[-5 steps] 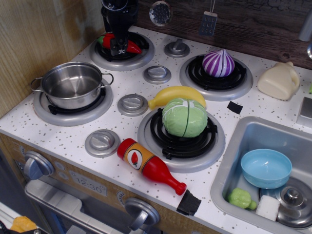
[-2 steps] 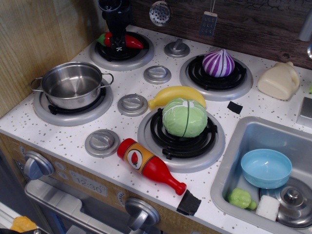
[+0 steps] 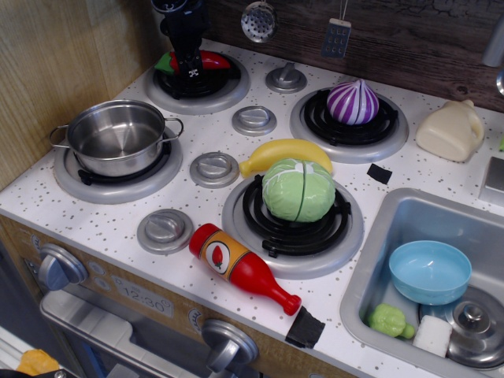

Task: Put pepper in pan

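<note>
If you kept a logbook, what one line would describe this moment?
phase: grasp | gripper shut on pepper, above back-left burner | pan empty, front-left burner | pepper not in pan

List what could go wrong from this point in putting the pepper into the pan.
The hand hides the middle of the pepper on the rear left burner, so grip quality is unclear; it could slip during the carry. The pan is small and the pepper long, so it may catch the rim or a loop handle and tip out.
</note>
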